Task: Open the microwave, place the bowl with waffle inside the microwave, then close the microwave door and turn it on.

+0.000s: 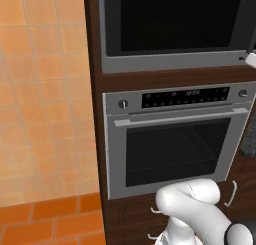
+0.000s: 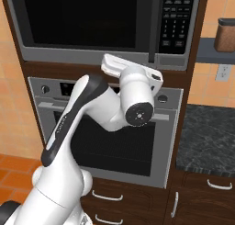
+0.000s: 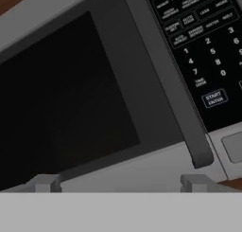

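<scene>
Microwave (image 2: 105, 24), the wide built-in appliance with black glass front and grey metal frame, sits shut directly above the silver oven (image 1: 175, 139) with knobs. Its dark vertical door handle (image 3: 168, 79) runs just left of the black keypad (image 3: 205, 51). The two-finger gripper (image 3: 120, 182), fingers spread apart and empty, should, I judge, shift toward that handle, straddle it, and avoid brushing the keypad.

I see the microwave (image 2: 101, 26) set into the dark wood cabinet, its door (image 2: 80, 19) shut. The dark handle (image 2: 154, 26) runs down the door's right edge, keypad (image 2: 176, 17) beside it. My arm's wrist (image 2: 135, 88) sits just below the microwave, before the silver oven (image 2: 105, 141).
</scene>
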